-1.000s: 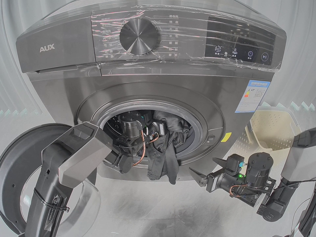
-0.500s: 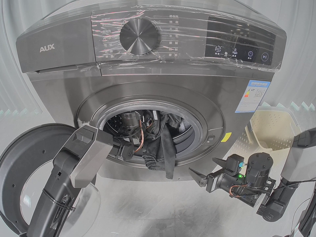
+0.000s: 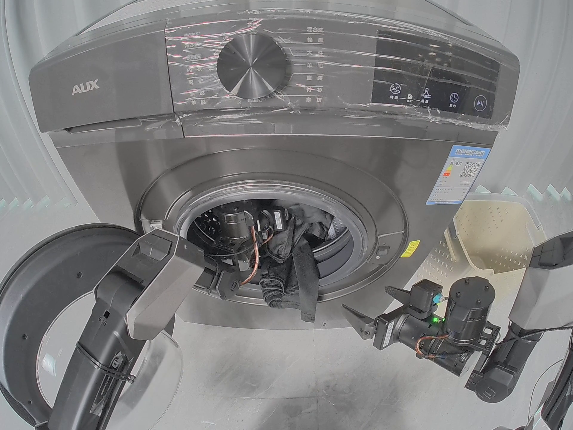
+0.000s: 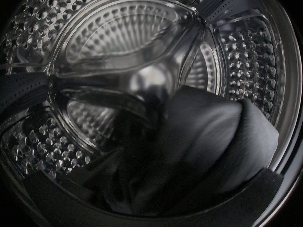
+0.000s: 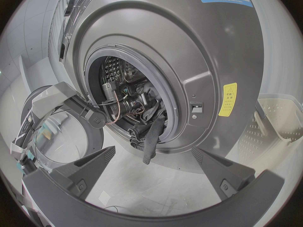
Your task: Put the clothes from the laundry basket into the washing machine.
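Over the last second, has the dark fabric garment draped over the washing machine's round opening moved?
Yes. The dark garment has risen: its hanging end sits closer to the grey door rim.

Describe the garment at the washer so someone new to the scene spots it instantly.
Start at the grey front-loading washing machine and find its round open porthole. The dark garment hangs from the drum over the lower rim. It is limp black fabric, unlike the hard metal left arm beside it.

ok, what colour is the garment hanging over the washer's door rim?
Plain black, no visible pattern. The garment shows best in the right wrist view.
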Robot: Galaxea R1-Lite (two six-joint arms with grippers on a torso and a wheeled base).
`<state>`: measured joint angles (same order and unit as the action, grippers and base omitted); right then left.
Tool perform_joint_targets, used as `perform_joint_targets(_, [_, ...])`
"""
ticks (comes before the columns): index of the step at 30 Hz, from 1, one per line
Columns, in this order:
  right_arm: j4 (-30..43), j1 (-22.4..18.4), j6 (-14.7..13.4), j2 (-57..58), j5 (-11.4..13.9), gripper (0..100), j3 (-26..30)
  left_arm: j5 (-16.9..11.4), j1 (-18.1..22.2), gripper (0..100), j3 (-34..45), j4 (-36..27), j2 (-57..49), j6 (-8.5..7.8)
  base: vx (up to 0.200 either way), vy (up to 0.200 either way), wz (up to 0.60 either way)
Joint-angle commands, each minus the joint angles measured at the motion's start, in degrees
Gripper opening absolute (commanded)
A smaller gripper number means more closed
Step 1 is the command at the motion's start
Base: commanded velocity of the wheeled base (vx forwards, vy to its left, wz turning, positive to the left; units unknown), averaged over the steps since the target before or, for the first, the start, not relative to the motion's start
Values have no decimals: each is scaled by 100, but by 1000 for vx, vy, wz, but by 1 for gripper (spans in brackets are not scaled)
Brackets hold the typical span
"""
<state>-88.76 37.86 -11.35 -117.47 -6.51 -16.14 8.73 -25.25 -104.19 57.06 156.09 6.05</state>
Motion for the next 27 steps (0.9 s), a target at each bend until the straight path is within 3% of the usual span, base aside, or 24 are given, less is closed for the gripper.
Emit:
perform_joint_targets(1, [-1, 2, 1, -13, 1, 100, -3, -82, -68, 100, 1024, -37, -623, 2, 0, 0, 0])
perform_joint_targets(9, [-1, 10, 1, -13, 1, 100, -3, -548, -288, 100, 2571, -152, -1388, -16, 0, 0, 0])
perform_joint_targets(18, [-1, 37, 1, -13, 1, 100, 6, -961, -393, 100, 3265, -363, -1731, -69, 0, 0, 0])
perform_joint_targets(21, [-1, 37, 1, -4, 1, 100, -3, -1154, -446, 100, 3608, -547, -1968, -200, 0, 0, 0])
perform_joint_targets(27, [-1, 37, 1, -13, 1, 100, -3, -1233, -437, 100, 3907, -749, -2302, -359, 0, 0, 0])
